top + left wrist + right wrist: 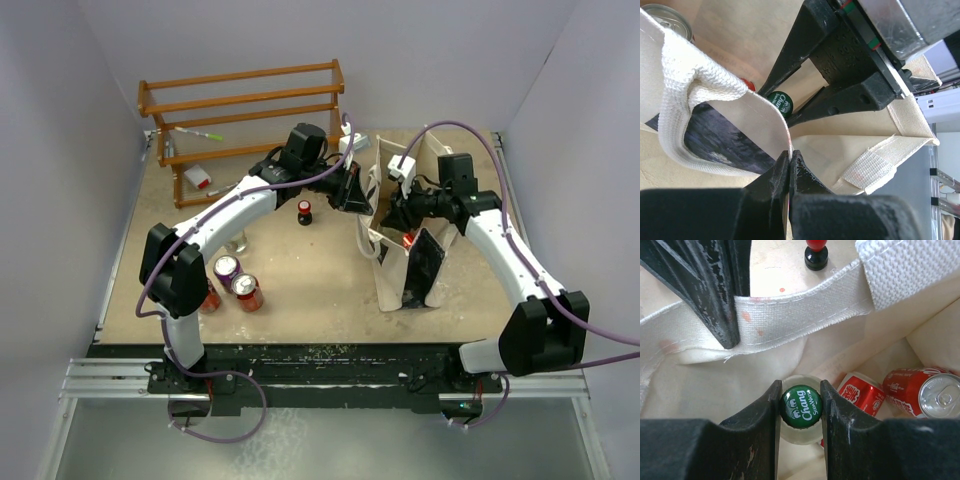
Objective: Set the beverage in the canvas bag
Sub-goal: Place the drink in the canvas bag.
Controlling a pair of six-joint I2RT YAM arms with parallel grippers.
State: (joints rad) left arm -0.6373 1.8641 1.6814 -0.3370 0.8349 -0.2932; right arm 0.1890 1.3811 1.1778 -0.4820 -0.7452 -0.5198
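The beverage is a clear bottle with a green "Chang" cap [800, 406]. My right gripper [800, 388] is shut on its neck, holding it upright inside the open mouth of the cream canvas bag [400, 285]. The cap [780, 102] also shows between the right fingers in the left wrist view. My left gripper [790, 156] is shut on the bag's left rim [765, 107], holding the mouth open. In the top view the left gripper [352, 190] is at the bag's left edge and the right gripper [405, 217] hangs over its opening.
Two red cans [863, 392] [922, 392] lie in the bag's bottom. Outside stand a small dark bottle with a red cap [304, 212], a purple can [227, 270] and a red can [247, 292]. A wooden rack [240, 105] lines the back wall.
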